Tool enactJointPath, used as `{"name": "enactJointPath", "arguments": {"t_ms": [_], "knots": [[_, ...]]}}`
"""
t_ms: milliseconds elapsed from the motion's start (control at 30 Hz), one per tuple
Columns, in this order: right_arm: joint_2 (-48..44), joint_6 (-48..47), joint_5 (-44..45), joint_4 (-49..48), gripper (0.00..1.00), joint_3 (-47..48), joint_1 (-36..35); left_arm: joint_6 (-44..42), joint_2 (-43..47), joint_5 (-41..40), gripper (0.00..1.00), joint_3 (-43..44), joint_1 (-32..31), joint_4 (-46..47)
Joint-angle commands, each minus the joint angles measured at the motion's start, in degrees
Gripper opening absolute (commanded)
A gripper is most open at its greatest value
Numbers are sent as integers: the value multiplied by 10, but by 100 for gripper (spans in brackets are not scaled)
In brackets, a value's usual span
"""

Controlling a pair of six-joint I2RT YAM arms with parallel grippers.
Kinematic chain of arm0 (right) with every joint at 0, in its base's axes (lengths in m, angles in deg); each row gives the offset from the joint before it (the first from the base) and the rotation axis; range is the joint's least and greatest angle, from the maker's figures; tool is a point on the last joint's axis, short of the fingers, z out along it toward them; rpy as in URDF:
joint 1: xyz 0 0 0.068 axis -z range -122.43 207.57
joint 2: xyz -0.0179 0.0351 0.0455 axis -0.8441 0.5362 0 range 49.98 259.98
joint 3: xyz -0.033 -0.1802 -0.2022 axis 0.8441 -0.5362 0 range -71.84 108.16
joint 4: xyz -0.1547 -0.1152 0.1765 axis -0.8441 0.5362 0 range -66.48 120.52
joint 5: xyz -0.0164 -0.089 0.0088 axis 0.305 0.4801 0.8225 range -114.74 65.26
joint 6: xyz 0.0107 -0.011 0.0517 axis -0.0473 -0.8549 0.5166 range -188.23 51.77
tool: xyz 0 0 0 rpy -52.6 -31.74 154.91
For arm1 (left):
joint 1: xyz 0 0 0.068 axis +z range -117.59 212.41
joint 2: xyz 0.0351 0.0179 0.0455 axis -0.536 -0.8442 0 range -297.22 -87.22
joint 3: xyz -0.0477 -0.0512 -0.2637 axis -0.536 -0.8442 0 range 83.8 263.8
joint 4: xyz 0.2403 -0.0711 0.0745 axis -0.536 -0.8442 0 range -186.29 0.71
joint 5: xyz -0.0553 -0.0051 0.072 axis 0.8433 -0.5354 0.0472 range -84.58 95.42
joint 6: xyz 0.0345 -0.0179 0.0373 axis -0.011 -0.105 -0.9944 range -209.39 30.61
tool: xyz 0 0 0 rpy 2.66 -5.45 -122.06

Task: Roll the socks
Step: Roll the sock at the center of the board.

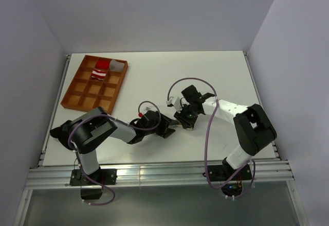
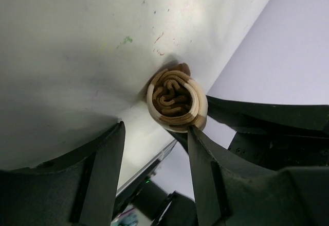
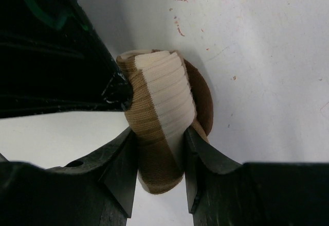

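The dark-brown-and-tan sock is rolled into a tight coil. My right gripper is shut on it, one finger on each side of the roll, just above the white table. In the left wrist view the roll's spiral end faces the camera. My left gripper is open, and its right fingertip touches the roll's lower edge. In the top view the two grippers meet near the table's middle, left and right, and hide the roll. The red-and-white sock lies in the tray.
An orange-brown tray with several compartments stands at the back left of the white table. A pale grey piece lies beside the red-and-white sock in it. Grey walls enclose the table on three sides.
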Motion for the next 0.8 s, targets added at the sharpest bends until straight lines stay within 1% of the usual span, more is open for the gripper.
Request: {"name": "enactJointPath", "arguments": {"t_ms": [0,133,267,400,533,667,767], "knots": [[19,12,-27,-6,9,-31,-3,64,-18,-70,57,3,-24,51],[8,15,-32,-10,9,-38,-2,86,-49,-85,57,19,-43,53],[5,15,-37,-7,8,-39,-2,115,-75,-120,57,22,-64,72],[-2,12,-47,1,8,-38,0,125,-87,-138,57,32,-79,59],[-5,1,-60,9,8,-38,-1,122,-87,-156,56,45,-84,24],[-3,-7,-74,21,8,-32,0,119,-93,-174,56,53,-88,20],[-5,-21,-95,32,7,-30,-2,111,-97,-180,56,71,-93,-18]]}}
